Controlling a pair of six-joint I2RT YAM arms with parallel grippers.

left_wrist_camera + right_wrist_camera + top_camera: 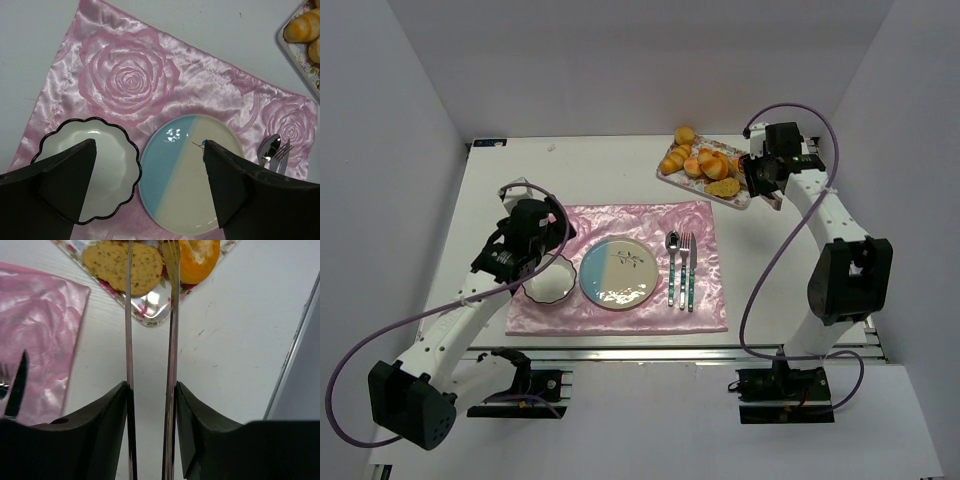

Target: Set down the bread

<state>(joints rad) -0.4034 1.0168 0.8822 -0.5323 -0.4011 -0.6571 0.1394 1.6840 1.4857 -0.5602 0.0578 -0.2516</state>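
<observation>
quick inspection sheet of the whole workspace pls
surface: white table with a pink rose placemat at the near middle
job's things: floral tray at far right holding bread rolls and a flat seeded slice; two-tone plate, scalloped bowl and cutlery on the placemat; no bread on the plate
clutter: pale speck near the far edge, too small to tell
grippers: left gripper open, above the bowl and plate; right gripper part open, holding metal tongs, whose tips are over the tray
cables: purple cables looped along both arms
surroundings: plain white walls
</observation>
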